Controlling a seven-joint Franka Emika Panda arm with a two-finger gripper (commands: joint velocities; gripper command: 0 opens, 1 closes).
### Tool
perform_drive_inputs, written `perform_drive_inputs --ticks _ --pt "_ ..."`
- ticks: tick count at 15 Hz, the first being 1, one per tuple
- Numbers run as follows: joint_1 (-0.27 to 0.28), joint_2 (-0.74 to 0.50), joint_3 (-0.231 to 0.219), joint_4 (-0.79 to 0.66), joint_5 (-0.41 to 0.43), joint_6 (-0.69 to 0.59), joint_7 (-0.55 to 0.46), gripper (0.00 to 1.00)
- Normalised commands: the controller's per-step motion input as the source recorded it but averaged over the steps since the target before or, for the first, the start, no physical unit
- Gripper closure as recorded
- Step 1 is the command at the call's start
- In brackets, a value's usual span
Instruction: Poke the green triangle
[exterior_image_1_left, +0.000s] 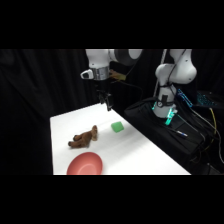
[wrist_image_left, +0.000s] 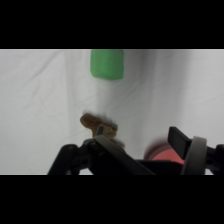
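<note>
White arm reaching from upper right, wrist bent down, claw (exterior_image_1_left: 107, 104) hanging above table

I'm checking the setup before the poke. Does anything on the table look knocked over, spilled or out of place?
Nothing stands out. The green triangle, the brown plush toy and the red bowl sit apart on the white table, and the gripper hangs above it.

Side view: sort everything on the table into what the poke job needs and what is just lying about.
Needed:
green triangle
gripper, hanging above the table near it

Lying about:
brown plush toy
red bowl
</note>
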Motion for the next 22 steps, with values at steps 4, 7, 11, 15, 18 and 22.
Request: perform_drive_inputs --ticks 4,7,11,15,18,22 --pt "-0.035 -0.09 0.0 -0.09 0.045 0.05 -0.04 0.0" --pt "-0.075 -0.3 -0.044 -0.34 0.107 0.18 -0.14 0.0" --pt "-0.107 -0.39 -0.089 -0.45 0.113 0.26 -0.2 0.0" --pt "-0.089 -0.4 -0.095 -0.45 0.132 0.29 -0.27 0.29" --pt "-0.049 -0.35 -0.073 -0.42 0.152 0.29 -0.26 0.63" --pt "-0.016 -0.12 -0.055 -0.33 0.168 0.4 -0.26 1.0"
